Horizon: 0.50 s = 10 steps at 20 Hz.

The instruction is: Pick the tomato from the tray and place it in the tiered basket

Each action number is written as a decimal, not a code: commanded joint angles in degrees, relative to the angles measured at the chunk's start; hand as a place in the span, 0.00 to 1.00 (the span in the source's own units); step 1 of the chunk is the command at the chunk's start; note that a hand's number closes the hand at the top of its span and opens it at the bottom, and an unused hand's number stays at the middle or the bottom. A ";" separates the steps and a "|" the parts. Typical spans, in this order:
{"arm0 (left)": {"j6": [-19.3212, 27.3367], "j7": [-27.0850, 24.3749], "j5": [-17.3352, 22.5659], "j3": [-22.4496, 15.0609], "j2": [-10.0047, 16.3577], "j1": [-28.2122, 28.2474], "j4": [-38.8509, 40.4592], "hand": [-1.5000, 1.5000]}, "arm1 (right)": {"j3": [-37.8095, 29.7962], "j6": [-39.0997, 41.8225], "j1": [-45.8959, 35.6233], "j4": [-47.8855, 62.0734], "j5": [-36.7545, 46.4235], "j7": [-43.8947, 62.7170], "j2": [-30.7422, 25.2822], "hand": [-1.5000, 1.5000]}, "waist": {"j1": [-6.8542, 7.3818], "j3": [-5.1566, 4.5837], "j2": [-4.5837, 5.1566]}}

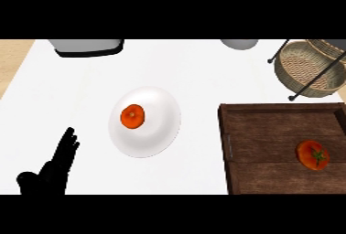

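Observation:
A red tomato (313,155) with a green stem lies on the dark wooden tray (270,137) at the lower right. The woven tiered basket (307,68) on its black frame stands at the upper right, behind the tray. My left hand (54,169) shows at the lower left edge, fingers straight and pointing up, resting well away from the tomato. The right hand does not show.
A white plate (152,130) in the middle of the white counter carries an orange fruit (133,116). A grey appliance with a black base (89,47) stands at the back left, and a grey rounded object (239,44) at the back centre.

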 commanded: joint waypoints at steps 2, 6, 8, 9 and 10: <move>0.69 -1.12 -1.09 0.04 -1.87 -1.99 5.05 0.50 | 1.97 0.28 10.28 -7.38 10.07 5.01 -5.97 0.00 | 0.00 -1.87 0.95; 0.48 -0.60 -2.31 -1.96 -2.52 -1.51 4.34 0.50 | 2.17 -6.06 14.63 -15.84 18.10 13.86 -7.44 0.00 | 0.90 -1.86 1.00; 0.90 -1.92 -3.01 -1.61 -4.41 -3.33 8.77 0.50 | 4.14 -9.63 14.58 -18.36 21.36 17.94 -4.97 0.00 | 1.46 -1.77 1.14; -0.67 -0.37 -1.96 -0.38 -3.16 -4.97 7.97 0.50 | 5.72 -12.06 13.85 -21.57 23.25 20.66 -3.57 0.00 | 1.81 -1.73 1.12; 1.29 -1.31 -3.81 -2.76 -5.56 -3.71 7.10 0.50 | 6.15 -11.89 16.84 -25.19 24.75 21.51 -2.57 0.00 | 1.45 -1.71 0.90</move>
